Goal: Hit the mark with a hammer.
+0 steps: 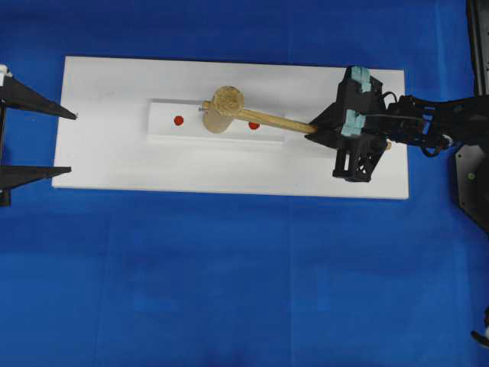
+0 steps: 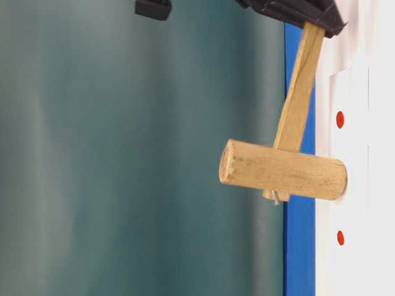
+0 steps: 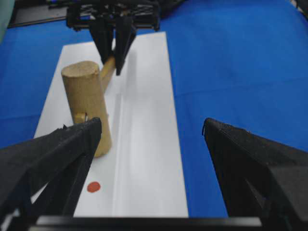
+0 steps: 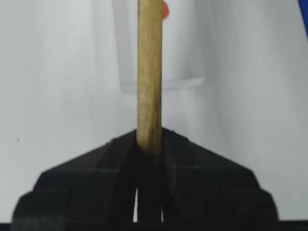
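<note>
No legible text, labels, brand marks, numbers or signs found on any surface in the four views inspected.

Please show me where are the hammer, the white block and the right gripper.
hammer (image 1: 222,108): overhead view, on its cylindrical head.
white block (image 1: 164,122): overhead view, bare top near the left red dot.
right gripper (image 4: 149,147): right wrist view, where the jaws clamp the handle.

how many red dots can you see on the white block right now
2. One red dot sits near the white block's left end, another right of the hammer head. The head covers the middle, so a third may be hidden.
</note>
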